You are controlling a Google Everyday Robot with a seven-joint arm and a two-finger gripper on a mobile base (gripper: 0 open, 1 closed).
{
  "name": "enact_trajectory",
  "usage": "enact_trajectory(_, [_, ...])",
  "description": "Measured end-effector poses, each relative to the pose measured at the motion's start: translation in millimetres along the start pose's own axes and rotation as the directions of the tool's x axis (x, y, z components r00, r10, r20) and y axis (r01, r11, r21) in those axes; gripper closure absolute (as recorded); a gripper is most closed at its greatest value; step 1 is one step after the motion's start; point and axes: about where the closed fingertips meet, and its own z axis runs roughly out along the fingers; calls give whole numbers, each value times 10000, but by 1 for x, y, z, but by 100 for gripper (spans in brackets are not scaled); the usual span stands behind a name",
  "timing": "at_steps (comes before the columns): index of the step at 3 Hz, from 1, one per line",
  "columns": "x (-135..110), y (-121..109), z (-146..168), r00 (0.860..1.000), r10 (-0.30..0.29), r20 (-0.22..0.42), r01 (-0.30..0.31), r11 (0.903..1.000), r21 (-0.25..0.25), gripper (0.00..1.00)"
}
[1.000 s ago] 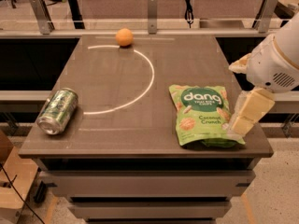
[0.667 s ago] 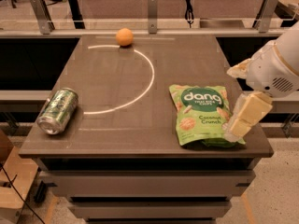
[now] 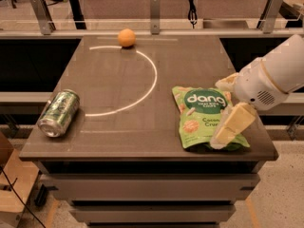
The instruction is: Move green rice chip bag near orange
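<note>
Leftward and slightly downward travel is recorded for my gripper (image 3: 228,128) over the last second. It now overlaps the lower right corner of the green rice chip bag (image 3: 202,115), at the right of the frame. It is open; whether it touches the bag cannot be determined. The bag has not shifted; it lies flat at the right side of the table (image 3: 109,141), near the front edge. The orange (image 3: 126,37) sits at the far edge, upper centre of the frame, well apart from the bag. A can (image 3: 59,113) lies on its side at the left. Judgement: the approach is under way; grasp and transfer are not yet done.
</note>
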Motion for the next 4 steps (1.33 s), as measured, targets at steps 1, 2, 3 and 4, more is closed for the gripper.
enact_trajectory(1, [2, 2, 51, 9973, 419, 599, -394, 9983, -429, 0])
enact_trajectory(2, [3, 2, 58, 9970, 481, 611, -454, 9979, -460, 8])
enact_trajectory(3, [2, 2, 57, 9970, 482, 609, -455, 9979, -458, 32])
enact_trajectory(4, [0, 0, 53, 9973, 436, 596, -419, 9987, -295, 54])
